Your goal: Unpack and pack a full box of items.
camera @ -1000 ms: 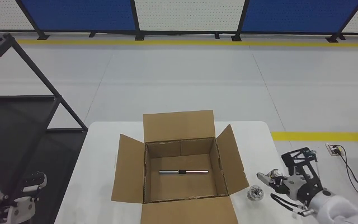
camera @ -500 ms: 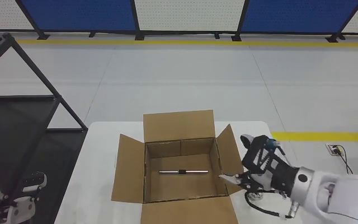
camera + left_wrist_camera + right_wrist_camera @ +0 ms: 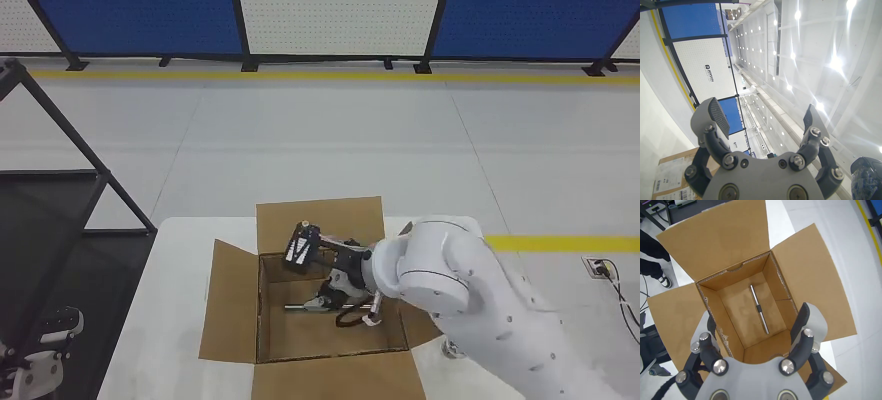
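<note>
**Fingers (image 3: 802, 321) spread wide, nothing gripped**

Metal rod (image 3: 759, 309) lay flat on the floor of the open box (image 3: 725, 243), whose flaps were folded out over the counter (image 3: 180, 300). Right gripper (image 3: 757, 317) hung above the opening, probably lined up to pick the rod. Left gripper (image 3: 763, 115) pointed at the ceiling with its fingers apart, parked clear.

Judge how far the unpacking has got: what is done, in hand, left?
Done: the box is open, flaps spread, and holds just one metal rod. In hand: the right pincer hangs open and empty above the box, over that rod. Left: likely lifting the rod out, then all the repacking. The left pincer is open, pointing upward.
</note>
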Available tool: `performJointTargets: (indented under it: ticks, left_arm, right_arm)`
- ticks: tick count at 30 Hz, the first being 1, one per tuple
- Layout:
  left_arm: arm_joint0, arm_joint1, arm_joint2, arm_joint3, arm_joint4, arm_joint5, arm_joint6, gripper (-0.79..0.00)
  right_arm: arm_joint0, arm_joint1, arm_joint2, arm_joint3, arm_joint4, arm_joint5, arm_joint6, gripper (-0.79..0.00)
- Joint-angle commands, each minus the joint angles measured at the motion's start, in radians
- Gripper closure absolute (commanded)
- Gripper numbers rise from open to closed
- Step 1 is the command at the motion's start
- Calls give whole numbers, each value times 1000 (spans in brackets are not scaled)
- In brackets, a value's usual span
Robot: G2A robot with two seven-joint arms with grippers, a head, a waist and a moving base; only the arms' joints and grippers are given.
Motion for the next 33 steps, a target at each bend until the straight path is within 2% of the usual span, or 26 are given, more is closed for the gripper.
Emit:
performJointTargets:
  ticks: [1,9,13,21,27,33]
  left_arm:
    - [0,0,0,0,0,0,0,-785]
    - [0,0,0,0,0,0,0,-785]
    - [0,0,0,0,0,0,0,-785]
    - [0,0,0,0,0,0,0,-785]
    - [0,0,0,0,0,0,0,-785]
    - [0,0,0,0,0,0,0,-785]
  right_arm:
    - [-3,1,4,-8,-2,0,-2,-785]
    - [-3,1,4,-8,-2,0,-2,-785]
    - [-3,-11,-42,58,14,-83,-70,-785]
    - [145,-90,-244,291,-42,-201,-77,-785]
    - [205,-144,-343,436,-78,-271,-96,-785]
    - [223,-206,-433,584,-112,-274,-106,-785]
